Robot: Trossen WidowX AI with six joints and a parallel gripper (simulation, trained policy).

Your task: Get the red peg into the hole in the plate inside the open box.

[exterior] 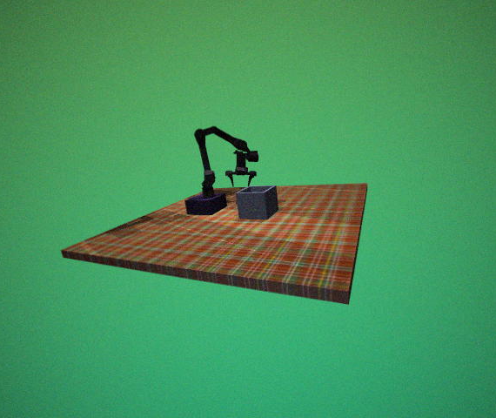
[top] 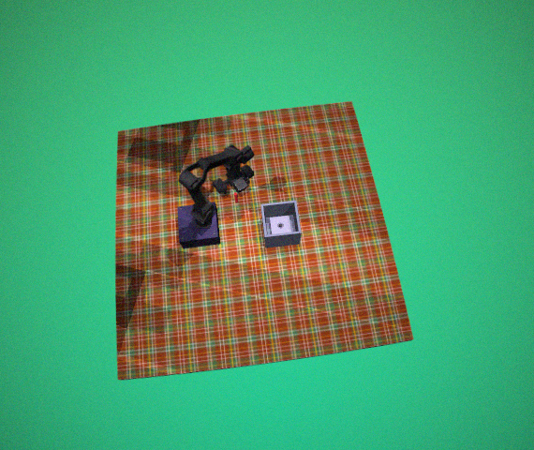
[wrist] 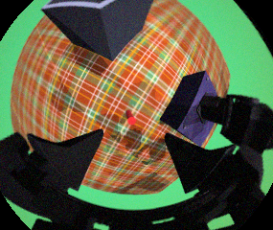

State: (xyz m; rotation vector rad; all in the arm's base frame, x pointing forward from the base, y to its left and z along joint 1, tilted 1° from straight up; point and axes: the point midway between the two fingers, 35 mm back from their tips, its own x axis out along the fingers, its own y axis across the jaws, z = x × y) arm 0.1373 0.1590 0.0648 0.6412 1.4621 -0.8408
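The red peg [top: 235, 197] [wrist: 131, 121] stands upright on the plaid table, between the arm's base and the box. I cannot make it out in the exterior view. My gripper [exterior: 241, 185] [wrist: 134, 134] is open and empty, pointing down above the table. In the wrist view the peg shows between and slightly beyond the fingertips, with the gripper well above it. The open grey box [top: 282, 240] [exterior: 251, 205] [wrist: 109, 34] stands to the right of the peg in the top view. The pale plate [top: 273, 229] at its bottom has a dark hole [top: 280, 225] near its middle, with nothing in it.
The arm's dark purple base block [top: 199, 234] [exterior: 204, 205] [wrist: 186, 98] stands left of the box and peg. The box's raised walls surround the plate on all sides. The plaid table [top: 258, 309] [exterior: 221, 247] ends in straight edges against green.
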